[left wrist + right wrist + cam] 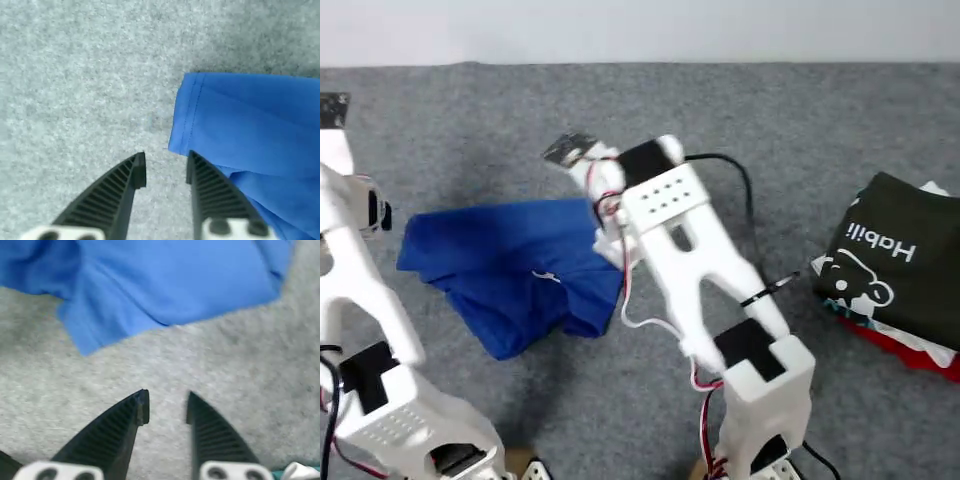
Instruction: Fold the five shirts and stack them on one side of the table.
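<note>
The blue shirt (510,270) lies loosely bunched on the bench, left of centre, with one side doubled over itself. A small pale tag (548,277) sits near its middle, too small to read. In the left wrist view the blue shirt (250,135) shows a stitched hem running down to a corner that rests flat on the grey surface. In the right wrist view the blue shirt (165,280) spreads wide ahead, one flap hanging lower than the rest.

Over at the right edge sits the stack (905,300) of folded shirts, well apart from the blue one. A dark shirt (900,255) is on top, showing white lettering and a white bear-like drawing. A red shirt (910,355) peeks out underneath, with a strip of white cloth between them.

The left arm (360,290) stands along the left side. The left jaws are parted by a narrow gap and hold nothing, poised above the bare surface just beside that hemmed corner. The right arm (690,240) stretches up the middle to the shirt's right edge. The right jaws are likewise slightly apart and empty, above grey cover near the cloth.

The bench (770,120) wears a grey, felt-like cover, and a white wall (620,30) runs behind it.
</note>
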You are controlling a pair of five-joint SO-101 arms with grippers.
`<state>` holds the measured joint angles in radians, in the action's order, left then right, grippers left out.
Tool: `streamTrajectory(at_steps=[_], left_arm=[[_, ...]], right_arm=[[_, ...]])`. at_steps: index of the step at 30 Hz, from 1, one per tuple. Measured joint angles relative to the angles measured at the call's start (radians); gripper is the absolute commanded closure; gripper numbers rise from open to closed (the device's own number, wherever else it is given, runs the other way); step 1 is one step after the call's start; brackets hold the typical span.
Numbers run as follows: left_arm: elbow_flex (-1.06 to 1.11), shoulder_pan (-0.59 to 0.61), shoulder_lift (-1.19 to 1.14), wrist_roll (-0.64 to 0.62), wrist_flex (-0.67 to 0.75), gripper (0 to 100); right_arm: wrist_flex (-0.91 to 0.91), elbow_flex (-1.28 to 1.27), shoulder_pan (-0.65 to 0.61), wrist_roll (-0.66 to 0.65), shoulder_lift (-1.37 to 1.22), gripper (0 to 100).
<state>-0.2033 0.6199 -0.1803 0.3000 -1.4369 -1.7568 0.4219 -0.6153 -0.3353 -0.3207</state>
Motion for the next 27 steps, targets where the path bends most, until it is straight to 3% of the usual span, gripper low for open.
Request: streamTrajectory(at_steps=[6,12,27], left_arm=[[-0.037,-0.002,-0.008,0.020,-0.068,83],[-0.037,0.018,-0.008,0.020,-0.089,83],[-0.037,0.017,-0.008,0.020,-0.089,83]], right_arm=[[0.003,-0.207,-0.166,0.052,0.000,82.4],[0.103,-0.334,-0.187,0.057,0.000,82.3],[0.184,-0.227,-0.259,0.170,-0.117,82.7]])
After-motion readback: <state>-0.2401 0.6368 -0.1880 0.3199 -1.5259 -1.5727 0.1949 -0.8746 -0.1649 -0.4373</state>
